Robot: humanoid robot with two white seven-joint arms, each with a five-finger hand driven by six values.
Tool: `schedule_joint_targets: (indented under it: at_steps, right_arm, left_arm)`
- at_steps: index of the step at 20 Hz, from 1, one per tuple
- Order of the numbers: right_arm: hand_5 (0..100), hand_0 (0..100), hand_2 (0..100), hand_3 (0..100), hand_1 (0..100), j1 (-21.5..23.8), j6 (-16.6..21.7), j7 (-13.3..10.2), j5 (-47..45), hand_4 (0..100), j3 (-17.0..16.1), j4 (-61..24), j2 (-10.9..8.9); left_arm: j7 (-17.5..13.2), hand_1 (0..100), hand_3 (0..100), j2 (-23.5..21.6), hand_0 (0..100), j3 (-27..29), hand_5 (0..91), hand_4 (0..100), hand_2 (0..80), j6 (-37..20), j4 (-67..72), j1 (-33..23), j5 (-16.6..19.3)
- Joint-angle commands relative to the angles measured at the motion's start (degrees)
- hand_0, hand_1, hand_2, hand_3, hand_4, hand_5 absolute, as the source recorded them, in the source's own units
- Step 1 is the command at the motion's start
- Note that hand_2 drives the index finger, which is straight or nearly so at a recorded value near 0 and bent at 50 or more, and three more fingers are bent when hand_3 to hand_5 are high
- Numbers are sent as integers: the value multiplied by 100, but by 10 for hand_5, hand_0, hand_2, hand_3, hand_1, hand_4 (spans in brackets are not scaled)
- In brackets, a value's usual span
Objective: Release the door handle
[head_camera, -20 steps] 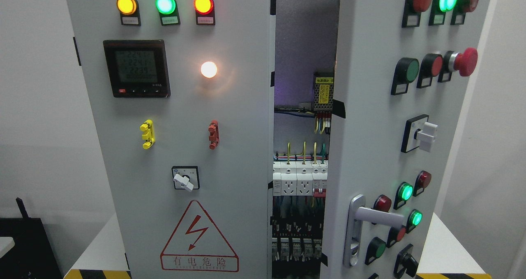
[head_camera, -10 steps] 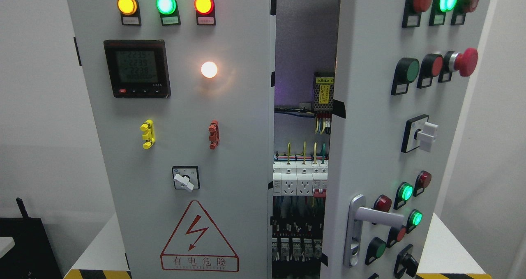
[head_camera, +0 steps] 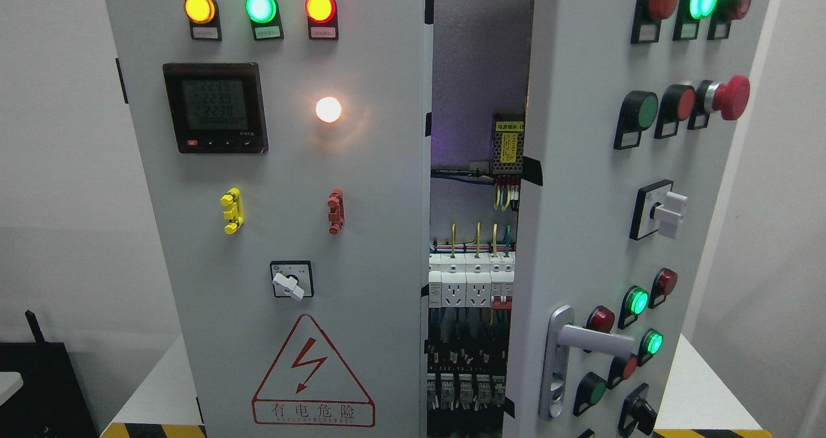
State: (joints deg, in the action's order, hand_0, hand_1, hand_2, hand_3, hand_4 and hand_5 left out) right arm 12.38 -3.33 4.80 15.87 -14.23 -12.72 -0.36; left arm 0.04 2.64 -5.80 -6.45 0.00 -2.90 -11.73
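From my head camera neither of my hands shows, so I cannot tell how their fingers stand. The silver metal lever door handle [head_camera: 584, 348] sits low on the grey right-hand cabinet door [head_camera: 581, 186], its lever pointing right, with nothing touching it. That door is swung ajar, leaving a gap through which I see a row of white circuit breakers [head_camera: 470, 280] and a yellow-labelled metal power supply [head_camera: 508, 144] above them. The grey left-hand door [head_camera: 361, 231] carries a black digital meter [head_camera: 215, 107], three lit round lamps, amber, green and red, along its top, and a red triangular shock-warning sign [head_camera: 312, 373] near its bottom.
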Motion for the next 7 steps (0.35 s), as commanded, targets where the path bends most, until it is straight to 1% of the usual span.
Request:
schedule_joint_targets:
  at_steps: [1, 7]
  right_arm:
    - [0, 406, 0, 0, 120, -68, -28, 100, -154, 0, 131, 419, 273]
    - [0, 400, 0, 0, 119, -86, -19, 109, -163, 0, 96, 420, 229]
  left_arm:
    - [5, 389, 0, 0, 120, 0, 0, 0, 0, 3, -176, 0, -4]
    - [5, 389, 0, 0, 120, 0, 0, 0, 0, 3, -176, 0, -4]
